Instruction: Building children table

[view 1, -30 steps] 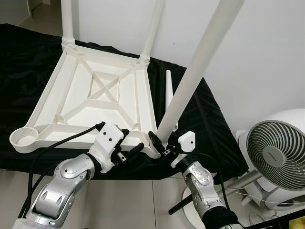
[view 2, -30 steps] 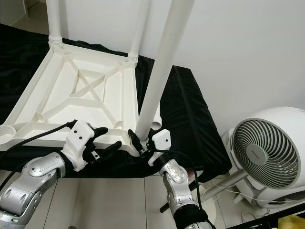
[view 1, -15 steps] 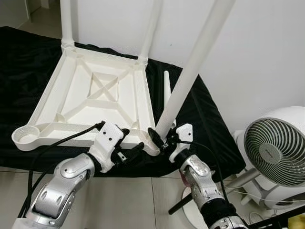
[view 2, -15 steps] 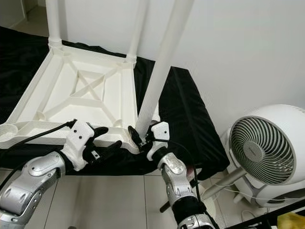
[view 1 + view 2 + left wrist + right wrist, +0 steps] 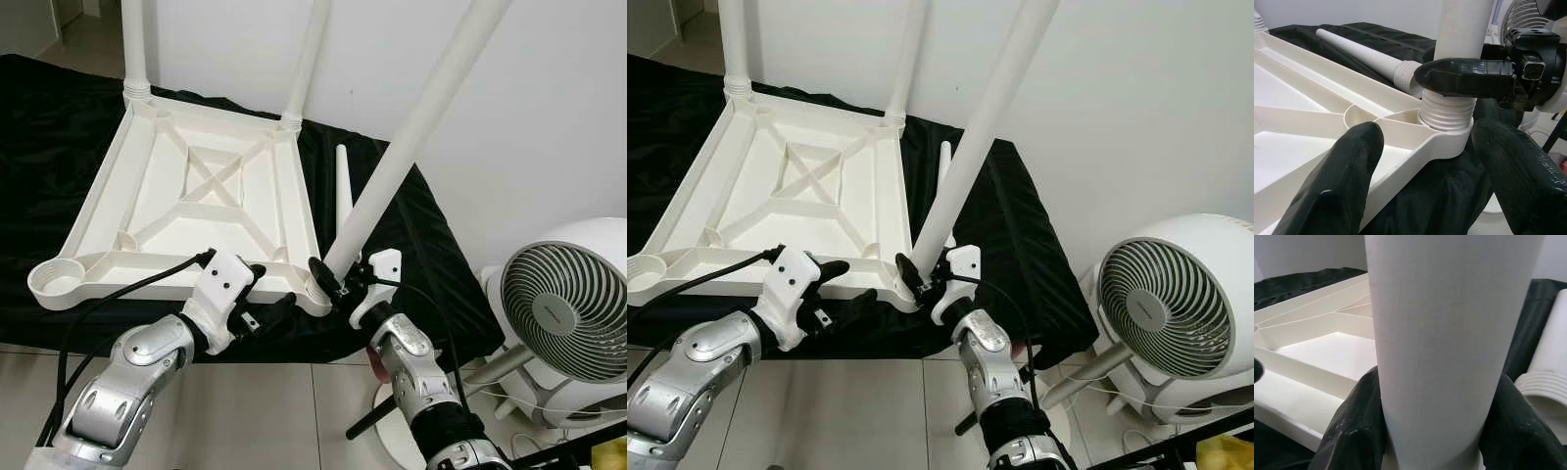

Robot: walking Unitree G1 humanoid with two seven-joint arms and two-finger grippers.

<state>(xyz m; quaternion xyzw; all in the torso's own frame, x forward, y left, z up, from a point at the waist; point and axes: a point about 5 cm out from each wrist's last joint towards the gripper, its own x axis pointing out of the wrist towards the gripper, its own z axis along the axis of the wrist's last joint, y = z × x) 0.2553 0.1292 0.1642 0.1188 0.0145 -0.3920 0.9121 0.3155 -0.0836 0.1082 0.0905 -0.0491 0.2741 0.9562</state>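
The white plastic table [image 5: 196, 211] lies upside down on a black cloth [image 5: 421, 255]. Two legs stand screwed into its far corners. My right gripper [image 5: 335, 284] is shut on a third white leg [image 5: 411, 127], whose threaded end sits in the near right corner socket [image 5: 1447, 115]; this leg leans to the right. In the right wrist view the leg [image 5: 1444, 333] is clasped between both black fingers [image 5: 1352, 431]. My left gripper [image 5: 266, 305] is open, its fingers [image 5: 1337, 186] astride the same corner's rim. A loose leg [image 5: 343, 186] lies on the cloth. The near left socket [image 5: 51, 281] is empty.
A white floor fan [image 5: 568, 313] stands on the tiles to the right, close to my right arm. A white wall runs behind the table. The black cloth's front edge hangs just before my arms, with tiled floor [image 5: 294, 411] below.
The leg in my right gripper has tipped further to the right, its base staying at the corner socket. My left gripper has stayed at the corner rim.
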